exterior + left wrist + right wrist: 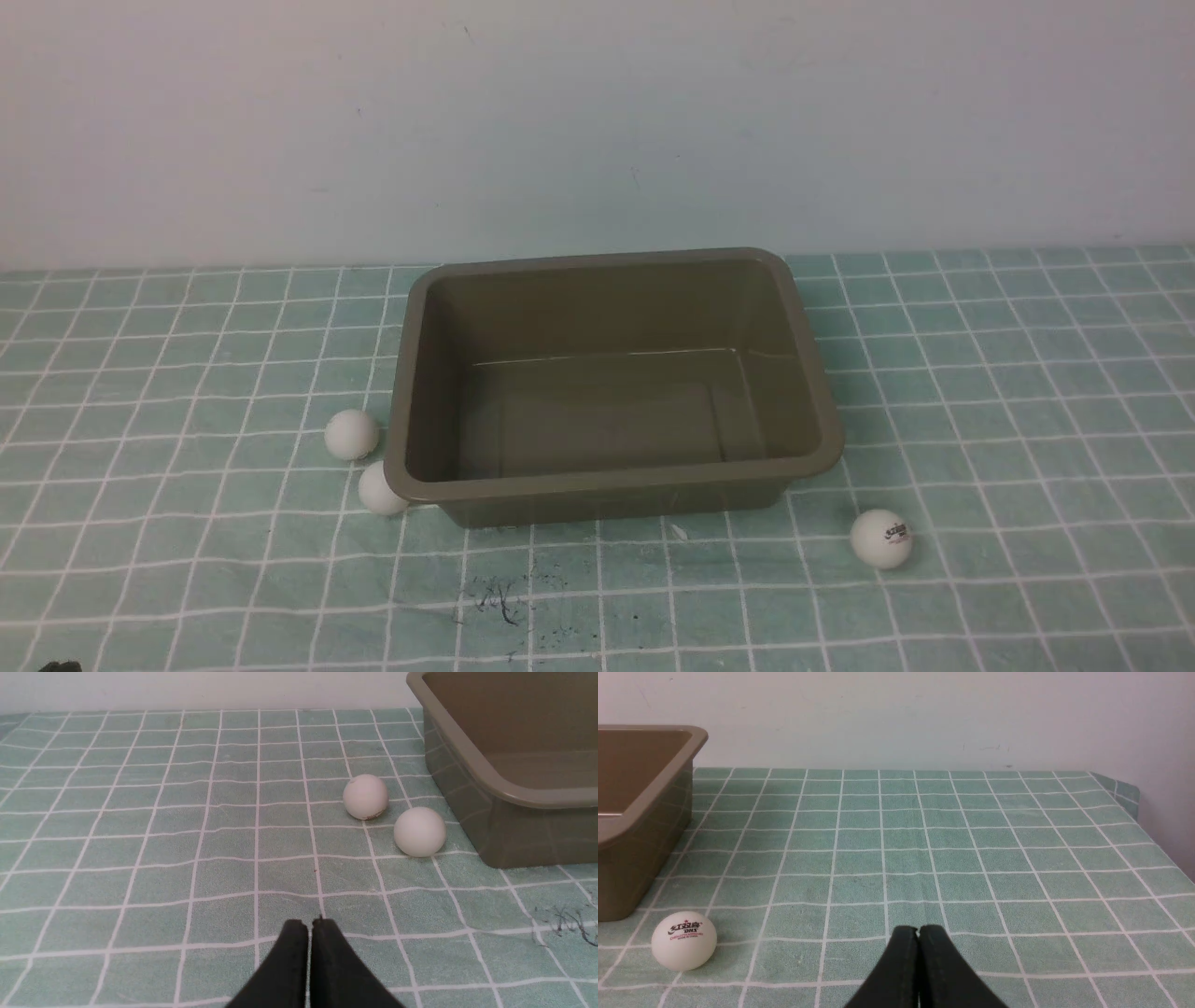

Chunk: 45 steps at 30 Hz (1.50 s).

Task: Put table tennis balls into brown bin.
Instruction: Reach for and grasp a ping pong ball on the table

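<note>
Bin: the olive-brown rectangular plastic bin (607, 483) stands upright mid-tabletop, glossy inside facing up, all three balls lying outside it
Left balls: two plain white plastic table tennis balls lie on the bin's left side, just beside each other; the farther ball (352, 435) sits clear of the wall, and the nearer ball (381, 488) is close at the near-left corner, partly under the flared rim
Right ball: a white logo-printed table tennis ball (880, 539) rests off the bin's near-right corner, apart from it
Left pincer: the black left pincer (309, 926), tips pressed together and gripping nothing, hangs low over the cloth with both left balls ahead
Right pincer: the black right pincer (918, 932), tips also together and empty, hangs near the logo ball
Tabletop: a green cloth-covered tabletop (1027, 420) with a white grid carries dark scribble marks (495, 597) in front of the bin, with a pale wall (597, 121) behind
</note>
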Motion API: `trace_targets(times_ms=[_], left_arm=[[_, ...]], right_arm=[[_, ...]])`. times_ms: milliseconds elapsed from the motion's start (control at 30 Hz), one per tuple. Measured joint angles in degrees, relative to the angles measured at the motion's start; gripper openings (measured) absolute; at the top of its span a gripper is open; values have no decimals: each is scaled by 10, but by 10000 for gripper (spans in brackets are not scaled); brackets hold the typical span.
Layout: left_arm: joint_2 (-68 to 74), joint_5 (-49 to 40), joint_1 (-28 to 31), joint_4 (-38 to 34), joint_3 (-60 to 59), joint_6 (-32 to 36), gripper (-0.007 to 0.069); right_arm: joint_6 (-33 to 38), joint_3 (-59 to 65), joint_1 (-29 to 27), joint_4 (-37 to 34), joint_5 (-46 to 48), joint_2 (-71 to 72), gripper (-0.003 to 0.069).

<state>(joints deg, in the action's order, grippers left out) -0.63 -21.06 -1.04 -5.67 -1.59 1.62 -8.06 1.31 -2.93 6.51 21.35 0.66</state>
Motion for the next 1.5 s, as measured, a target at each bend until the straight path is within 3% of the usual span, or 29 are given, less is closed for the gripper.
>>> trace_targets(times_ms=[1300,1500], left_arm=[[0,0,0,19,0,5,-5],[0,52,0,10,0,-23,-5]], right_arm=[[0,0,0,0,0,0,-9],[0,0,0,0,0,0,-9]])
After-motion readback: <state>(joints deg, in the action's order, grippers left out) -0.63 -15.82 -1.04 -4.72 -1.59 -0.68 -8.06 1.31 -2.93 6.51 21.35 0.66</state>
